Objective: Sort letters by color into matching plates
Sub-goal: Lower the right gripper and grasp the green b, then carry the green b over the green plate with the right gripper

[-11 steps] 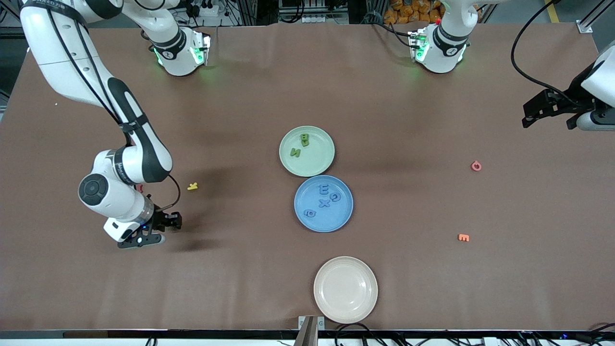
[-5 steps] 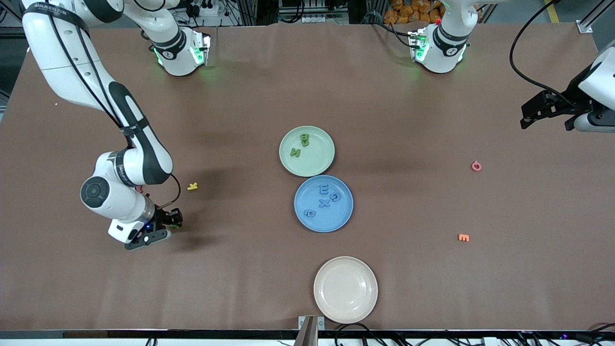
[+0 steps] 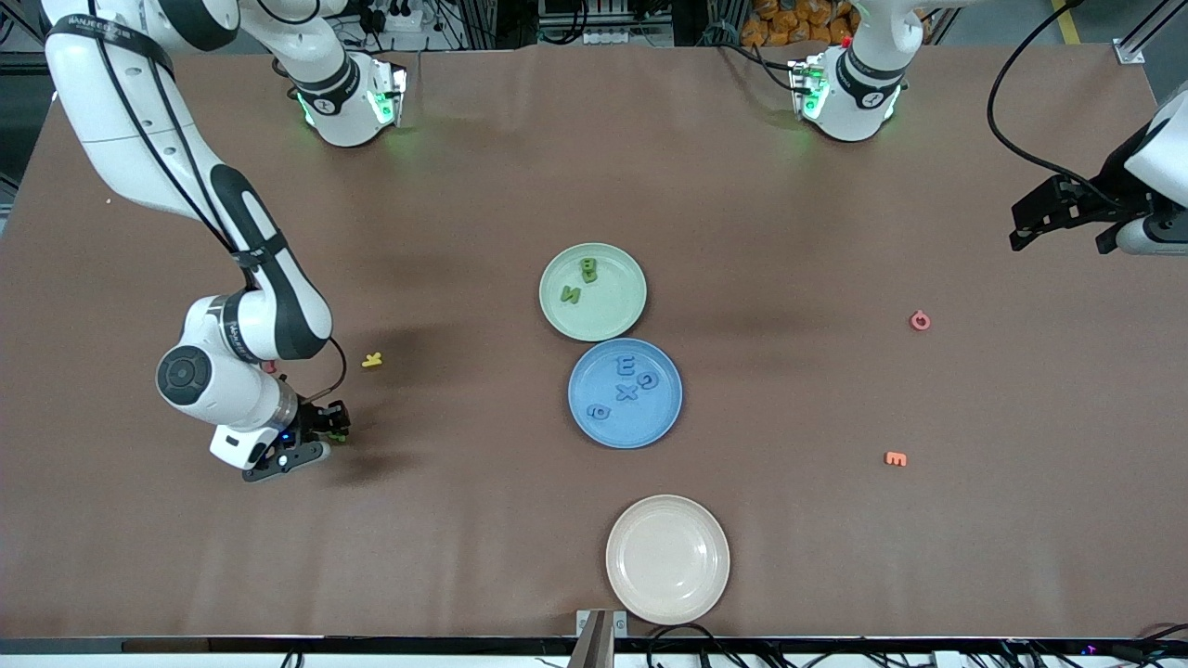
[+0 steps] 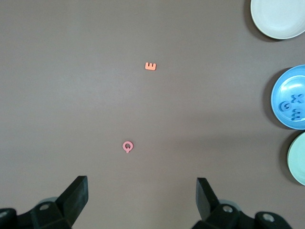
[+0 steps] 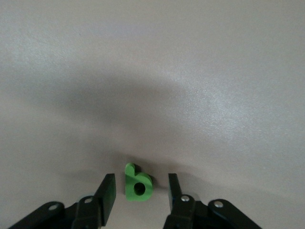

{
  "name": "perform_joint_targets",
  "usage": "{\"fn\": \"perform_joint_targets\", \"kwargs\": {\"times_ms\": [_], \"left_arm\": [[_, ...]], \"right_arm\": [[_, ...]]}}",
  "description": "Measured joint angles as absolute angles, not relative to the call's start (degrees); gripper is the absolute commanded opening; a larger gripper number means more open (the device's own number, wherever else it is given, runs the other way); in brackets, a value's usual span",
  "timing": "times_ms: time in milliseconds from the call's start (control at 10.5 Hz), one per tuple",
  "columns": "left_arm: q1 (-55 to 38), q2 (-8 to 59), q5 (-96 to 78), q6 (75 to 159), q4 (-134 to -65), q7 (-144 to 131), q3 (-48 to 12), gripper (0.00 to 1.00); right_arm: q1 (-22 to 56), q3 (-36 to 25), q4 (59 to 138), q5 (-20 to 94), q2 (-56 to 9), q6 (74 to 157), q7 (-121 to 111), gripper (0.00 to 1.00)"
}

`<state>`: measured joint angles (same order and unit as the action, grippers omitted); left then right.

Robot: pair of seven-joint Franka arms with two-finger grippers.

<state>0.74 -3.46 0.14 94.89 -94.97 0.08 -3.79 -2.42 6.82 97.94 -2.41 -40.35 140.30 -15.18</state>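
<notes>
Right wrist view: right gripper [image 5: 138, 191] low at table, jaws parted, straddling green letter [image 5: 138, 183], not yet pinching; placed so for pickup. Letter near right arm's end of table, well apart from mint plate [image 3: 617, 315] holding two green letters [image 3: 581, 281]. Blue plate [image 3: 650, 427] beside it, four blue letters [image 3: 627, 380] in it. Left gripper [image 4: 143, 198] wide open, empty, waiting high over red Q [image 4: 127, 147].
</notes>
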Motion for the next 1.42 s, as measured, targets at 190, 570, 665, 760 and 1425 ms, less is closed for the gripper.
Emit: {"fn": "perform_joint_targets", "kwargs": {"times_ms": [190, 570, 665, 760, 1425], "left_arm": [[0.76, -3.49, 0.14, 94.91, -94.65, 0.02, -3.75, 1.00], [0.79, -3.48, 0.14, 94.90, -94.64, 0.01, -3.58, 1.00], [0.79, -3.48, 0.14, 94.89, -94.65, 0.01, -3.58, 1.00], [0.79, -3.48, 0.14, 94.89, -94.65, 0.01, -3.58, 1.00], [0.79, -3.48, 0.14, 94.89, -94.65, 0.90, -3.58, 1.00]], "right_arm": [[-2.42, 6.54, 97.94, -2.41, -40.72, 140.30, -15.31, 0.40], [-2.33, 6.37, 97.94, -2.44, -40.87, 140.43, -15.54, 0.36], [-2.27, 6.37, 97.94, -2.44, -40.88, 140.44, -15.54, 0.36], [-2.21, 6.37, 97.94, -2.44, -40.89, 140.53, -15.54, 0.32], [-2.00, 6.41, 97.59, -2.44, -41.05, 141.17, -15.54, 0.00]]}}
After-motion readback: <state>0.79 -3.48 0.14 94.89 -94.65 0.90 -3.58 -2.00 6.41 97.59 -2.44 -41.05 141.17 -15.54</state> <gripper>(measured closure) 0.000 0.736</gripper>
